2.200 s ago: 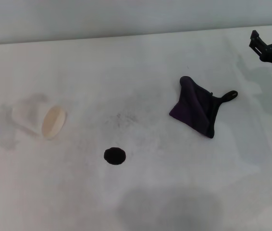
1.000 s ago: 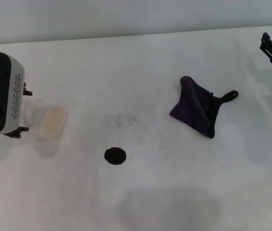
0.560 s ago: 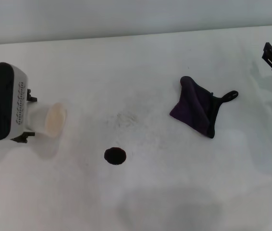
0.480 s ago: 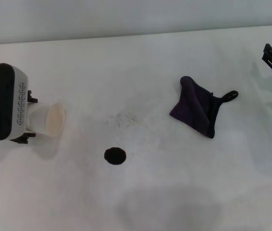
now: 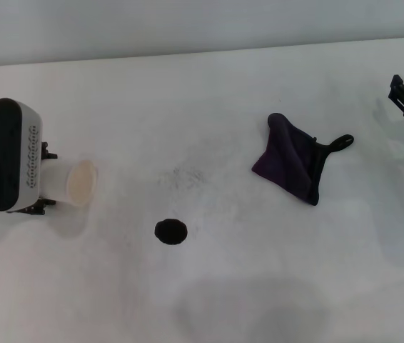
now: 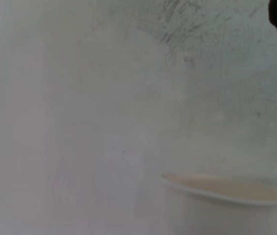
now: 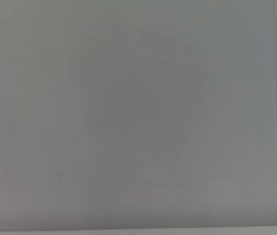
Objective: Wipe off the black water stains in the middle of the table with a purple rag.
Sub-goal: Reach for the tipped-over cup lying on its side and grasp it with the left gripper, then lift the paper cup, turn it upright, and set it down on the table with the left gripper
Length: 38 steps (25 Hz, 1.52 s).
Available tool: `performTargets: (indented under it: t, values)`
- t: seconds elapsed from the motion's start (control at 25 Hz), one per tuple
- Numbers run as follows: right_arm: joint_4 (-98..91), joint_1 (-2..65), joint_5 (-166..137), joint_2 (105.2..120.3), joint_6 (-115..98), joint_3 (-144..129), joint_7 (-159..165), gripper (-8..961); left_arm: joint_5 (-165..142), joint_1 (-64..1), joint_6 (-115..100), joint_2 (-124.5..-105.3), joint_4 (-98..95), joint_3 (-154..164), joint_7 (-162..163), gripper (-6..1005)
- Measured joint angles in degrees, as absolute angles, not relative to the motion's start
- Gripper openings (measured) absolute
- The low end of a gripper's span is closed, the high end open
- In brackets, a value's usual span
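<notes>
We see a white worktop (image 5: 209, 93) carrying a purple rag (image 5: 293, 158) right of centre, a black blot (image 5: 170, 231) lower centre and a paper cup (image 5: 73, 184) at left.

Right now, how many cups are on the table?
1. The cup lies on its side at the table's left edge, at the left tool, far left of the blot. None looks hidden.

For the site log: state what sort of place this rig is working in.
Probably a lab or test bench, not a home. A large bare white table with grey scuffs holds only staged items: one black blot, a purple rag and a paper cup at the left pincer. A plain wall stands behind.
</notes>
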State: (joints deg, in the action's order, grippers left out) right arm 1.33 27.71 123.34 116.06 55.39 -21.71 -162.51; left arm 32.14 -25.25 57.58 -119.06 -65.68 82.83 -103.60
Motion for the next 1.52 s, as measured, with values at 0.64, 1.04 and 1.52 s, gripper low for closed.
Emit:
performTargets:
  t: [0.64, 1.04, 1.52]
  values:
    - [2.6, 28.1, 123.3, 116.21, 56.9, -21.7, -162.5, 860, 64.2, -20.1, 54.4, -118.99, -63.9, 75.9, -110.5, 646]
    - [3.4, 28.6, 123.4, 116.23, 59.1, -21.4, -162.4, 860, 101.6, -19.9, 55.2, -118.83, -40.4, 73.2, -132.9, 571]
    - [3.5, 29.8, 123.3, 116.19, 59.1, -21.4, -162.3, 860, 144.8, -25.8, 64.8, -119.96, -8.0, 73.2, -154.3, 553]
